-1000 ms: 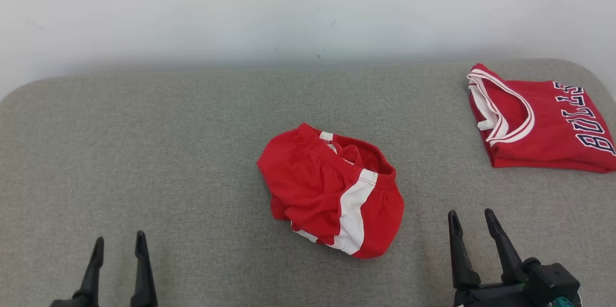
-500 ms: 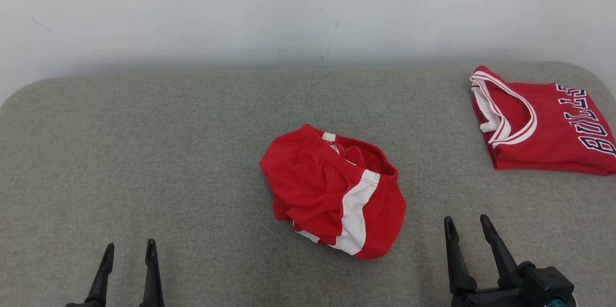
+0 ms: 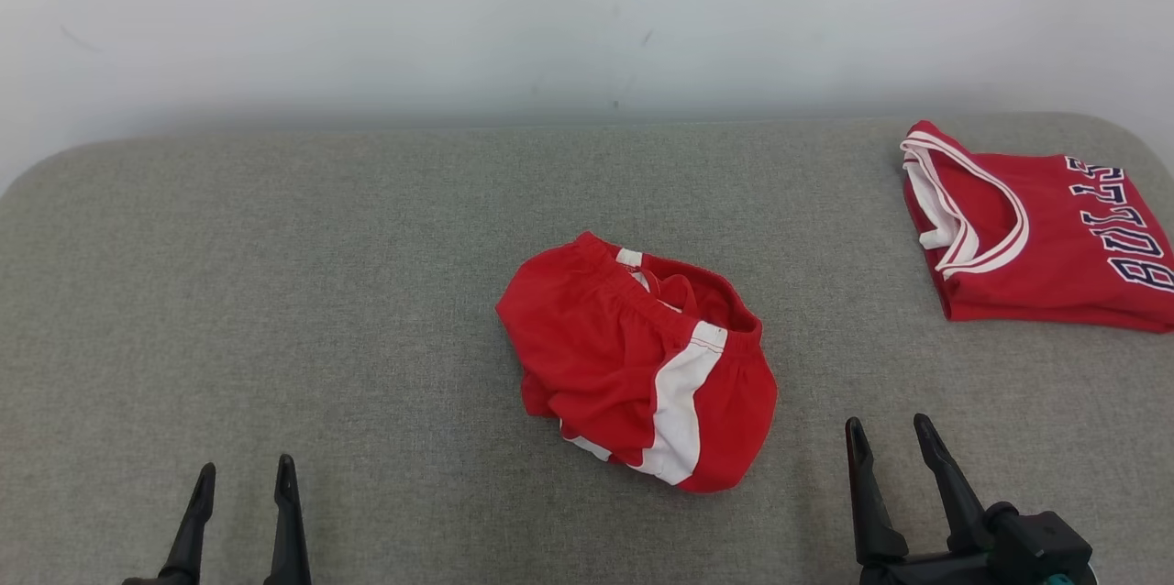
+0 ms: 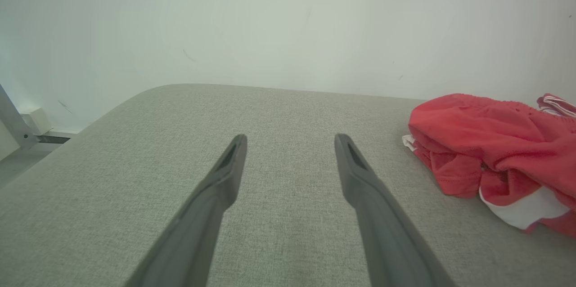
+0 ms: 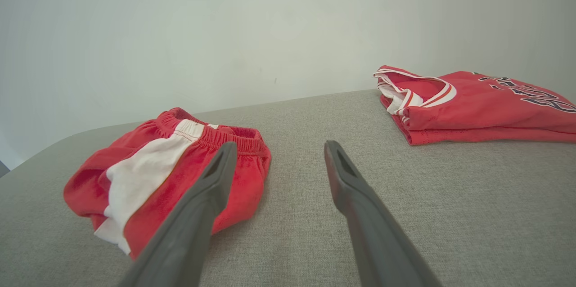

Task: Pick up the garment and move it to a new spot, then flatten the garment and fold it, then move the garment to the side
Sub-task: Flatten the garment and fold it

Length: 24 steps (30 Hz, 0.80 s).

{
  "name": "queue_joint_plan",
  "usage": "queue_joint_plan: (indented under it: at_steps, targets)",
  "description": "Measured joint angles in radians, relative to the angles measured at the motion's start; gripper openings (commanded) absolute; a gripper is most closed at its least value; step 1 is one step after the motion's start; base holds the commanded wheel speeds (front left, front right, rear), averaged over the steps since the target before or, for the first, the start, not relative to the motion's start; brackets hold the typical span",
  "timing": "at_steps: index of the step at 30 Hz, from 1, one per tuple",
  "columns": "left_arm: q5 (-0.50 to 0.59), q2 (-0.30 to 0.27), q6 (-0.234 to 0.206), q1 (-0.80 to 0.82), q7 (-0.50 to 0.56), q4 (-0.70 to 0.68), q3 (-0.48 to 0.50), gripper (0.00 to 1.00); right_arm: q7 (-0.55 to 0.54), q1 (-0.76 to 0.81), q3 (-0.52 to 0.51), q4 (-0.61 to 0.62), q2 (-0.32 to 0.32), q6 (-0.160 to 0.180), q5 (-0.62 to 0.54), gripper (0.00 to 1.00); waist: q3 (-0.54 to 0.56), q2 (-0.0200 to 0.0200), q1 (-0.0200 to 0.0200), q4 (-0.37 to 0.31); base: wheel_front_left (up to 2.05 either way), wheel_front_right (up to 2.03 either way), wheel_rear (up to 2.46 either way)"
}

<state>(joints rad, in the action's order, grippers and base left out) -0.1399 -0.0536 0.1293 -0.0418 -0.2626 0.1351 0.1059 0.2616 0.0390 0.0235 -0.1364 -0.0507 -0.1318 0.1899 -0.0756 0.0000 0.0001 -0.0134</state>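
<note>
While the crumpled red shorts [image 3: 636,365] with a white side stripe lie in a heap mid-surface on the grey woven-fabric tabletop [image 3: 275,292], neither claw touches them.

Left gripper [image 3: 246,466]: low at the near left, fingers spread wide, nothing between them, well apart from the shorts. Left wrist view agrees: left gripper [image 4: 290,138] gapes over bare fabric, shorts [image 4: 490,138] off to the side.

Right gripper [image 3: 888,422]: near right, also spread wide and empty, near the shorts' right edge but clear of it. In the right wrist view, the right gripper [image 5: 280,144] has one finger overlapping the shorts [image 5: 148,174] in the picture; cannot tell contact from that view alone.

Versus a second ago: both grippers sit lower in the head view, the left one showing less finger. The whole picture has nudged a bit, so that's camera. Shorts keep the same shape and spot.

Folded red jersey [image 3: 1036,237] with white trim and dark lettering sits at the far right corner, unchanged; it also shows in the right wrist view [image 5: 477,107]. Plain white wall [image 3: 550,7] behind.
</note>
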Motion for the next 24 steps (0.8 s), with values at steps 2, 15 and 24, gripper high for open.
queue_joint_plan:
  at_steps: [2, 15, 24]
  targets:
    - [0.0, 0.0, 0.0, 0.0, 0.0, 0.001, 0.0, 1.0, 0.0, 0.0, 0.001, -0.001, 0.0, 0.0, -0.001, 1.0, 0.0, 0.0, 0.0, 0.0, 0.0, 0.0, 0.0]
    - [-0.011, 0.001, 0.0, 0.023, 0.0, 0.009, -0.03, 1.0, 0.0, -0.191, 0.116, -0.126, -0.004, 0.0, -0.16, 1.0, -0.019, 0.0, 0.0, 0.023, 0.0, 0.0, 0.0]
    - [-0.028, 0.001, 0.002, 0.043, 0.0, 0.022, -0.063, 1.0, -0.095, -0.43, 0.241, -0.406, -0.105, 0.0, -0.133, 1.0, -0.035, 0.0, 0.0, 0.085, 0.0, 0.0, 0.0]
